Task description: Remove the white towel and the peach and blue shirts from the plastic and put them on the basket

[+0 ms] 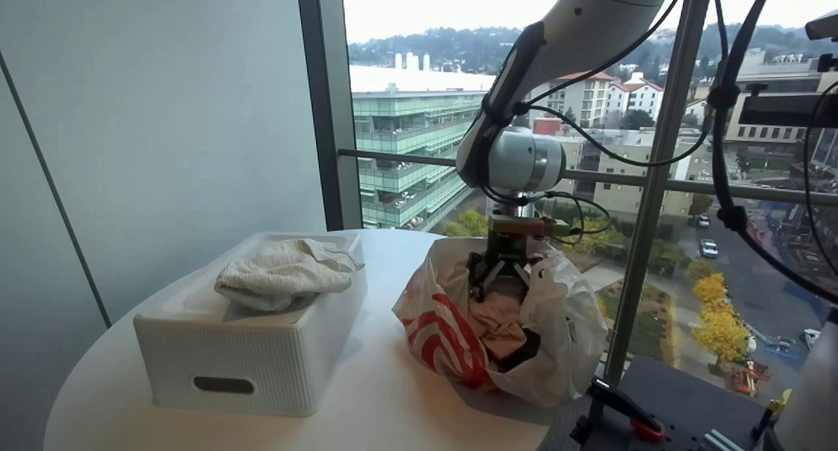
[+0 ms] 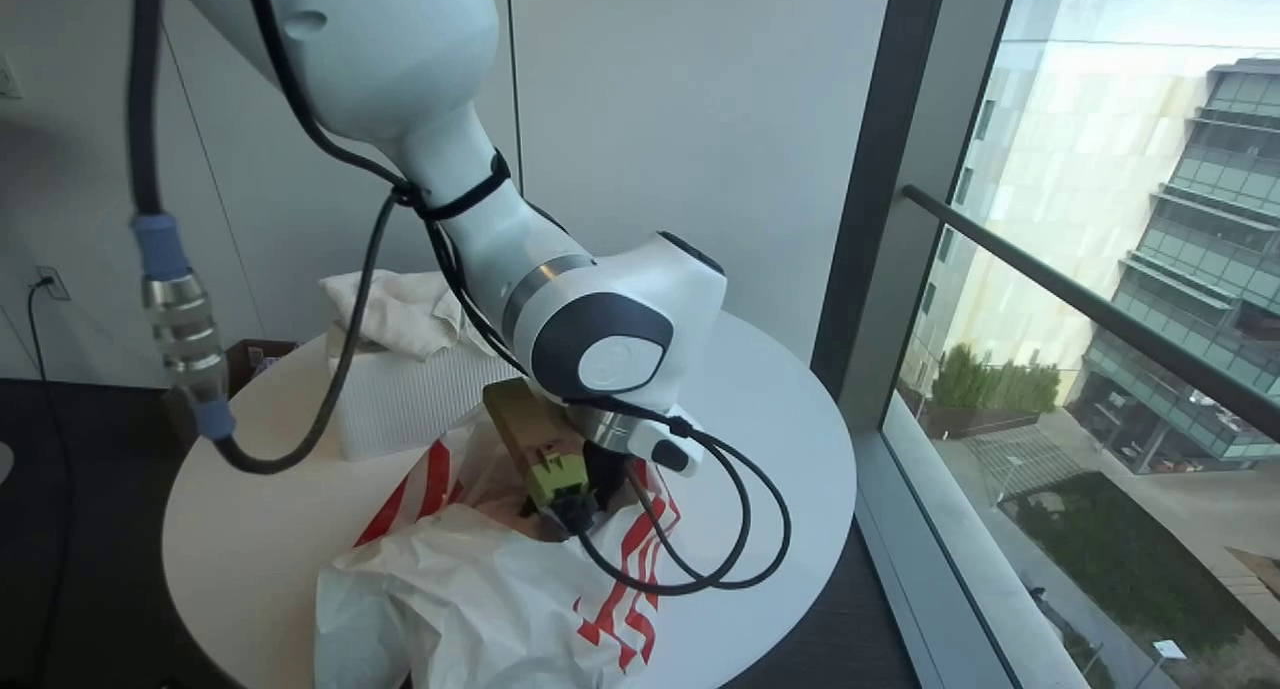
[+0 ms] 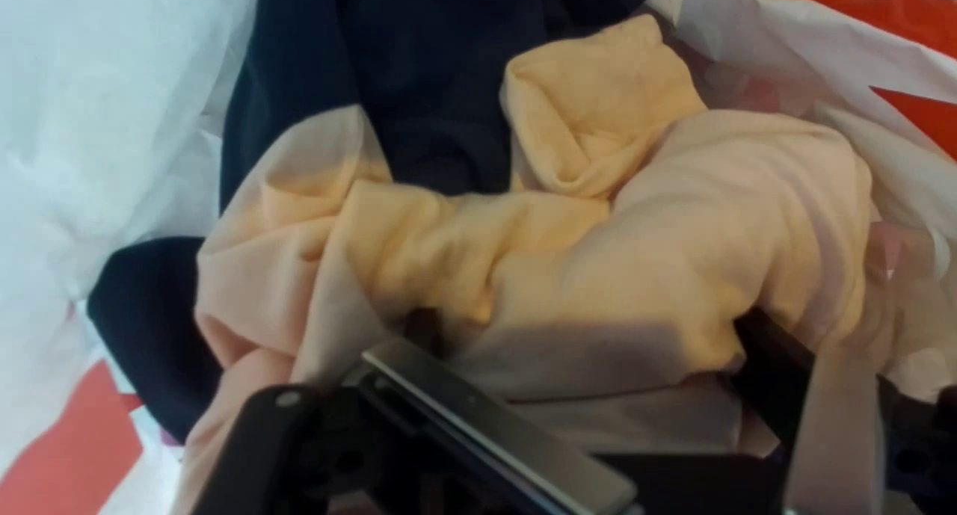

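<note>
The claw (image 1: 501, 288) stands spread over the peach shirt (image 3: 568, 268) in the plastic bag (image 1: 566, 313).
In the wrist view it covers the shirt's lower edge; the bunched length runs sideways, over the partly hidden dark blue shirt (image 3: 441, 81). The white towel (image 1: 281, 274) lies heaped on the basket (image 1: 262, 353).

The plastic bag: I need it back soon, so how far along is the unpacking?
Done: the white towel lies on top of the basket. In hand: the gripper is down in the plastic bag at the peach shirt, jaws apart, no firm hold visible. Left: that shirt and the dark blue shirt, both in the bag, must go to the basket.
</note>
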Controlling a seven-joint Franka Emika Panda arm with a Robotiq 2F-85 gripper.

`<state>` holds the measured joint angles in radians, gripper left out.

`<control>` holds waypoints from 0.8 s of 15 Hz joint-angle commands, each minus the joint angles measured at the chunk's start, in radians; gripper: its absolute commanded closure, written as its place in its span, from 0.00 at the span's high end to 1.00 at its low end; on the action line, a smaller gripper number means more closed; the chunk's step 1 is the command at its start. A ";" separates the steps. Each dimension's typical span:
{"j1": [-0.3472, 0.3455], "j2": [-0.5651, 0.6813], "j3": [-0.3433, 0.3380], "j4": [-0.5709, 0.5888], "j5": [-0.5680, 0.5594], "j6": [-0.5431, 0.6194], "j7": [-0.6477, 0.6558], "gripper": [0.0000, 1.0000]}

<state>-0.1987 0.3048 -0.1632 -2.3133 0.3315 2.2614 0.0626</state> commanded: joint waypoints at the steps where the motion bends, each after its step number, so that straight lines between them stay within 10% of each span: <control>1: -0.008 0.006 0.015 -0.005 0.024 0.018 -0.018 0.70; 8: -0.007 -0.006 0.018 -0.006 0.027 0.009 -0.017 0.16; 12: 0.001 -0.113 0.012 -0.052 0.012 -0.013 -0.004 0.13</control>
<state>-0.1984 0.2911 -0.1586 -2.3143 0.3319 2.2619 0.0626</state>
